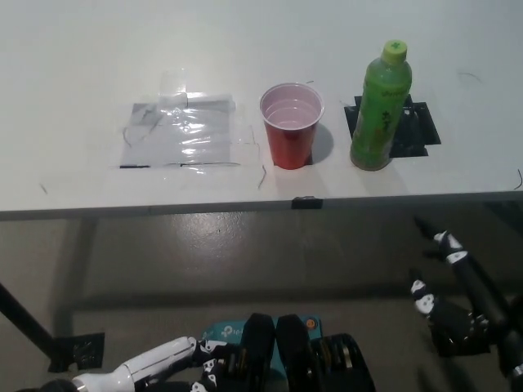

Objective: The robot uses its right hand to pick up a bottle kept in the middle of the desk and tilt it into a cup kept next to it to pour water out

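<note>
A green bottle (380, 108) with a light green cap stands upright on a black tape patch (417, 126) on the white desk, right of centre. Just to its left stands a red cup (291, 125), upright, with a pale inside. My black right hand (458, 310) hangs below the desk's front edge at the lower right, fingers apart, holding nothing, well short of the bottle. My white left hand (176, 363) rests low at the bottom left, below the desk; its fingers are too hidden to read.
A patch of clear, shiny tape (181, 131) lies flat on the desk (82, 65) left of the cup. The desk's front edge (245, 204) runs across the picture, with grey floor below. A dark desk leg (33, 331) shows at the lower left.
</note>
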